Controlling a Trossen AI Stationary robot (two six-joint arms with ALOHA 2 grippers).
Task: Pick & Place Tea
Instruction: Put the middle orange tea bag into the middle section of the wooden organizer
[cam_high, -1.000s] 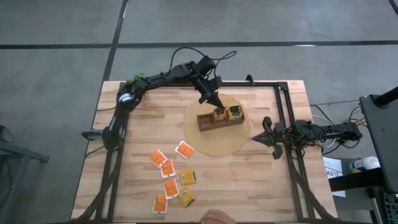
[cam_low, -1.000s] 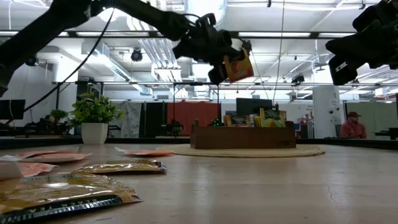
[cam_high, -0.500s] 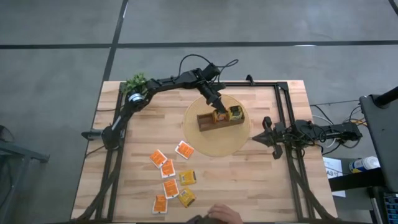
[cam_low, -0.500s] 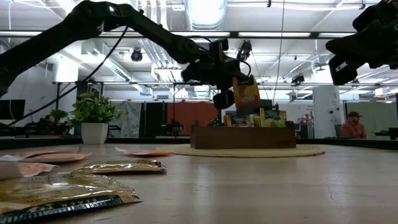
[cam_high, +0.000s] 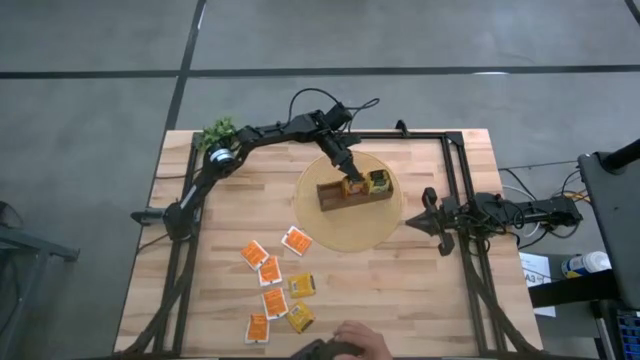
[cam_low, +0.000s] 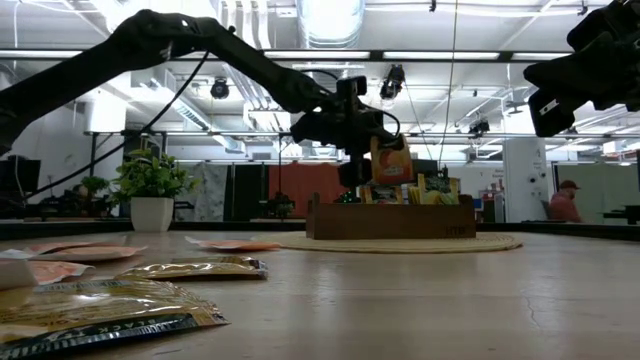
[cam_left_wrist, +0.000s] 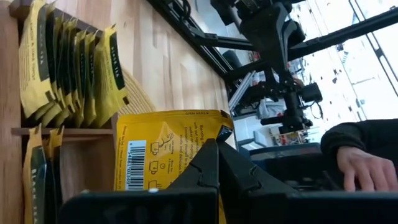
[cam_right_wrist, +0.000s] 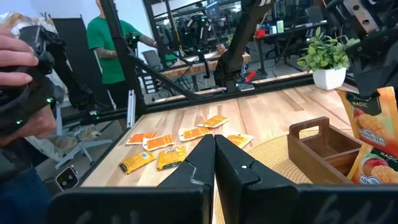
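A: Left pincer (cam_high: 350, 182)? Where is it?

B: Reached out over the wooden box (cam_high: 352, 193), which sits on the round woven mat (cam_high: 350, 228) a little toward one o'clock from the middle of the surface (cam_high: 420, 300). Its fingers are clamped on an orange-and-yellow sachet (cam_low: 391, 161), hanging upright just above the box's middle section.

A: Anything already in the box?

B: Yes. The wrist camera shows yellow sachets (cam_left_wrist: 68, 62) with dark labels standing on edge in one compartment, and more in the next.

A: And the rest of the tea?

B: Loose sachets (cam_high: 275, 285) lie flat toward seven o'clock on the surface, orange-and-white ones mixed with a few yellow, the nearest right by the mat's edge.

A: Right pincer (cam_high: 427, 222)?

B: Parked at three o'clock, beside the mat's edge, fingers pressed together, holding nothing.

A: Anything else?

B: A potted plant (cam_high: 217, 133) at the eleven o'clock corner. A person's hand (cam_high: 360, 341) at the six o'clock edge, on some dark device.
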